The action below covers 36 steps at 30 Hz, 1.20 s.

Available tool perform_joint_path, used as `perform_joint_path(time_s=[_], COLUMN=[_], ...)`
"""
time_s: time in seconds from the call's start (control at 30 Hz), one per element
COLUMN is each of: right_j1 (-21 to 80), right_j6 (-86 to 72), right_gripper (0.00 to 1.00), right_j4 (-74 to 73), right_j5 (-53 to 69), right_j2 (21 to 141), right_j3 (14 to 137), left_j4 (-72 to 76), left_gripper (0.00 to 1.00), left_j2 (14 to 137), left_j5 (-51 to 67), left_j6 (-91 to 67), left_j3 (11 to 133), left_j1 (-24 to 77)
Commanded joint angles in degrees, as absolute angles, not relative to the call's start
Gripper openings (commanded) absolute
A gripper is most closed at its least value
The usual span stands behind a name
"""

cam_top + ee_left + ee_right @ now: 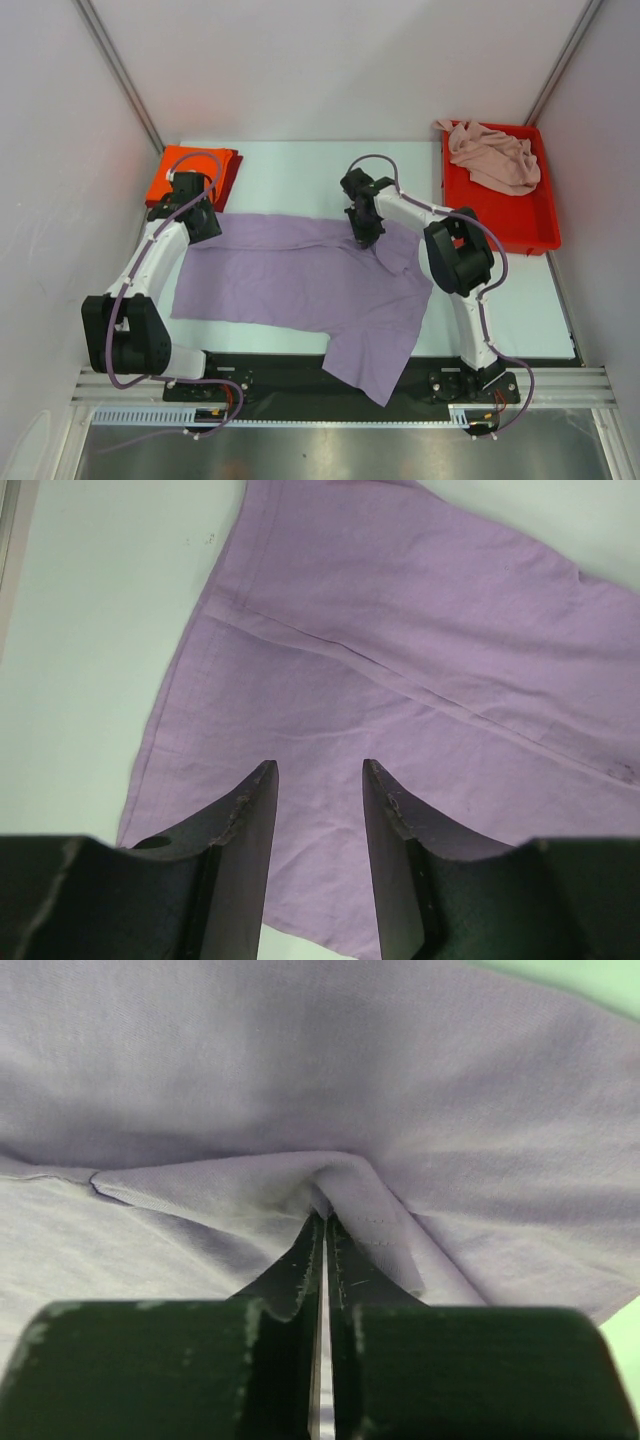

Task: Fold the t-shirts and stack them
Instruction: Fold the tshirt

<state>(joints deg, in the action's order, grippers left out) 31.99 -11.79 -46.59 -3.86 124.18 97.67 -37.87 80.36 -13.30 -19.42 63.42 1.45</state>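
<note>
A large lavender t-shirt (300, 275) lies spread flat across the table, one part hanging over the near edge. My right gripper (362, 235) sits at its far edge. In the right wrist view this gripper (324, 1215) is shut on a pinched fold of the lavender cloth (300, 1080). My left gripper (205, 228) is over the shirt's far left corner. In the left wrist view it (318, 768) stands open above the cloth (400, 660), nothing between its fingers. An orange-red t-shirt (195, 172) lies folded at the back left. A pale pink t-shirt (495, 155) lies crumpled in the tray.
A rigid red tray (520, 220) stands at the back right. White walls close in the table on three sides. The arm bases and a black rail run along the near edge.
</note>
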Motion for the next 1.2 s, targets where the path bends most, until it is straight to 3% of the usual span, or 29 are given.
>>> perform_joint_path(time_s=[0.0, 0.13, 0.4, 0.87, 0.97, 1.0, 1.1, 1.17], right_j1=[31.64, 31.55, 32.96, 41.04, 42.10, 42.19, 41.66, 40.96], right_j6=[-11.86, -12.74, -19.15, -30.58, -30.24, -29.89, -28.57, -27.78], right_gripper=[0.00, 0.00, 0.00, 0.00, 0.11, 0.27, 0.51, 0.55], right_j4=[-46.58, -49.38, -56.51, -51.77, -51.50, -51.94, -52.82, -53.09], right_j5=[-4.83, -3.61, 11.23, 22.15, 21.45, 20.92, 15.75, 12.66], right_j2=[123.23, 121.47, 115.32, 111.97, 112.67, 112.59, 109.35, 106.01], right_j3=[100.28, 100.81, 99.07, 88.51, 88.59, 88.94, 90.61, 90.53], left_j4=[-37.44, -37.62, -38.23, -39.11, -39.20, -39.03, -38.76, -38.41], left_gripper=[0.45, 0.45, 0.45, 0.45, 0.45, 0.45, 0.47, 0.47], left_j2=[78.31, 78.13, 77.26, 76.11, 76.20, 76.20, 76.38, 76.46], left_j5=[-13.54, -13.45, -13.97, -13.80, -13.71, -13.62, -12.92, -11.61], left_j6=[-18.37, -18.63, -18.28, -17.93, -17.58, -17.49, -17.23, -17.23], left_j3=[63.11, 62.93, 63.46, 62.75, 62.67, 62.32, 61.79, 61.44], left_j1=[1.05, 1.05, 1.05, 1.05, 1.05, 1.05, 1.05, 1.14])
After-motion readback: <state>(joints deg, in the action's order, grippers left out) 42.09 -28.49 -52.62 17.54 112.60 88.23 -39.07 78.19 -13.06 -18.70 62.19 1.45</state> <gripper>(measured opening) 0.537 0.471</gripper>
